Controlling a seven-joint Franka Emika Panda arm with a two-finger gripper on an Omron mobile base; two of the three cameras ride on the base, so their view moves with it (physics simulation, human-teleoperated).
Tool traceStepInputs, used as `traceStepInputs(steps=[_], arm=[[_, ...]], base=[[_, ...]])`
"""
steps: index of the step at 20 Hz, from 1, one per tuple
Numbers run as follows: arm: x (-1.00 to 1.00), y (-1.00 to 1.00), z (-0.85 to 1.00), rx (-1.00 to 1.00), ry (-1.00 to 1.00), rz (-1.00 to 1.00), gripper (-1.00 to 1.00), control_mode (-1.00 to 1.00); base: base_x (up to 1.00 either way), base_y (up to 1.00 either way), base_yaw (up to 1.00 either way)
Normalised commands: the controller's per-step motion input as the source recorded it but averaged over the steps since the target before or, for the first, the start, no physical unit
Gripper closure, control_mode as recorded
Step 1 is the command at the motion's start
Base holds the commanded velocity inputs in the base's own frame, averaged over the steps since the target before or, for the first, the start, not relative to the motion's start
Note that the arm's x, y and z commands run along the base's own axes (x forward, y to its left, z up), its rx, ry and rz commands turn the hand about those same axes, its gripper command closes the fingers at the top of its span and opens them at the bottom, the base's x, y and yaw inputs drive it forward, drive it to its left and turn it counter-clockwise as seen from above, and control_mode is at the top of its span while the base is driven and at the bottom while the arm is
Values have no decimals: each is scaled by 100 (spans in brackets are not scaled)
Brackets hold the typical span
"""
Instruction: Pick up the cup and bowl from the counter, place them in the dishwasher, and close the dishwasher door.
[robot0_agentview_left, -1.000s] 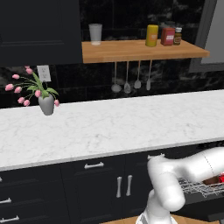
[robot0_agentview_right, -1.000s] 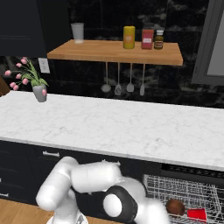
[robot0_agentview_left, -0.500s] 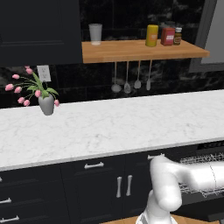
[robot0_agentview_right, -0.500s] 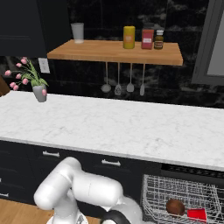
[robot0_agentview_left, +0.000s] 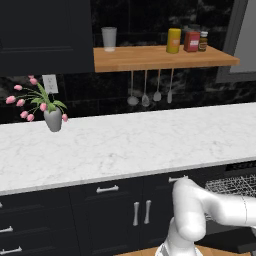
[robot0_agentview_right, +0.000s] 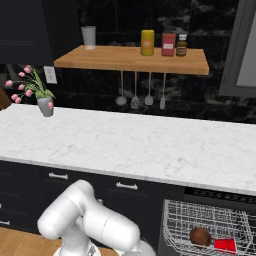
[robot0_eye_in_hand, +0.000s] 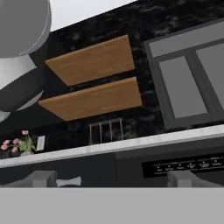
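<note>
Rack: it sits pulled out of the dishwasher, under the counter at its right end. You see a brown bowl and a red cup lying in it side by side, so I judge both placements done.
Door: you cannot see the dishwasher door itself in either base view; it must be folded down below the rack. I judge that closing it is the step left.
Gripper: your fingers stand wide apart and hold nothing. The hand sits low in front of the dishwasher, looking up at the control strip beneath the counter edge.
Risk, rack: if you swing the door up while the rack is pulled out, the door can jam on the wire and stop short. Check whether the rack needs pushing in first.
Risk, dishes: a hard shove on the rack or door could roll the bowl into the cup, or tip one out over the wire.
Risk, contact: with fingers spread and the door edge out of sight, you may hook one tip under it or slide off, so the lift goes skew.
Risk, arm: the arm is folded low and close to the cabinets left of the dishwasher; a wide sweep upward could knock a handle or the underside of the counter.
Clear of it: the vase at the far left of the counter and the shelf above it are well away.
</note>
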Motion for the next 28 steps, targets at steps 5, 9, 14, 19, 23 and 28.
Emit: traceStepInputs(steps=[5, 9, 14, 19, 23, 28], arm=[[0, -43, -53, 0, 4, -3, -100, -100], [2, -63, -12, 0, 3, -6, -100, -100], [30, -49, -8, 0, 9, -2, -100, -100], [6, -15, -50, 0, 6, 0, -100, -100], [0, 0, -80, 0, 5, 0, -100, -100], [1, 0, -80, 0, 2, 0, -100, -100]], base=[[0, 0, 0], [0, 0, 0], [0, 0, 0], [0, 0, 0], [0, 0, 0], [0, 0, 0]])
